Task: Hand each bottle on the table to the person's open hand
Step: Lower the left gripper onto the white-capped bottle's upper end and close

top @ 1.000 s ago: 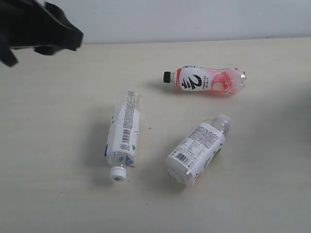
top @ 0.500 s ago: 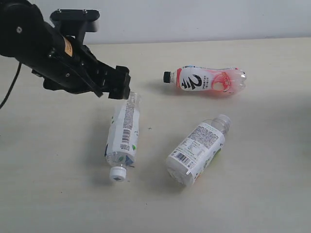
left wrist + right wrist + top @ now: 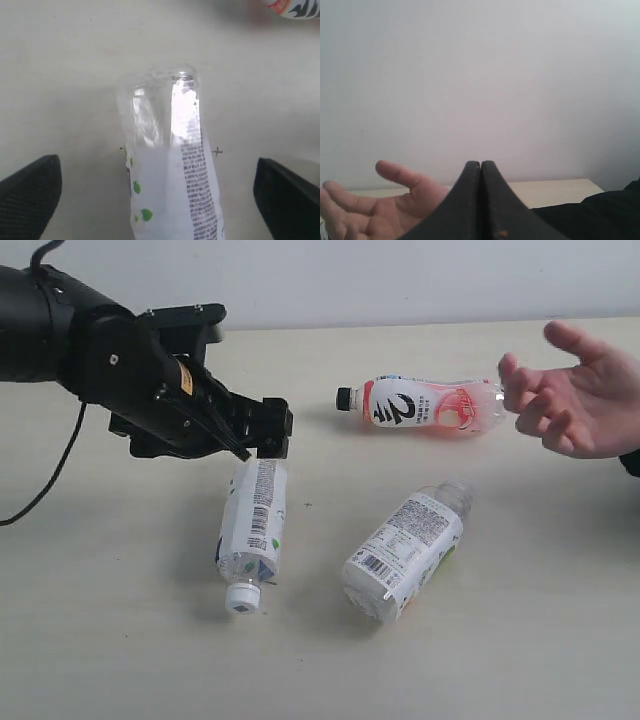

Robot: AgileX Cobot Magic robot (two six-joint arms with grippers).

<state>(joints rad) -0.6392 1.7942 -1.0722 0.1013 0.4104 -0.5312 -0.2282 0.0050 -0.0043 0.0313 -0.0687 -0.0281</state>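
Note:
Three bottles lie on the table (image 3: 110, 640). A white-capped bottle (image 3: 252, 525) lies left of centre, cap toward the front. My left gripper (image 3: 258, 445) hovers over its base end, open. In the left wrist view the black fingers (image 3: 30, 192) stand wide on either side of this bottle (image 3: 167, 165), not touching it. Another white-labelled bottle (image 3: 405, 550) lies at centre. The pink bottle with a black "2" (image 3: 425, 405) lies farther back. The person's open hand (image 3: 575, 400) is at the right. My right gripper (image 3: 480, 167) is shut and empty, near the hand (image 3: 375, 205).
A pale wall (image 3: 400, 280) runs behind the table's back edge. The black left arm (image 3: 90, 355) and its cable (image 3: 45, 490) cover the back left of the table. A dark sleeve (image 3: 590, 220) shows in the right wrist view.
My left arm has swung in from the back left corner to above the left bottle's base end. The person's hand has come in at the right. The bottles have not moved.

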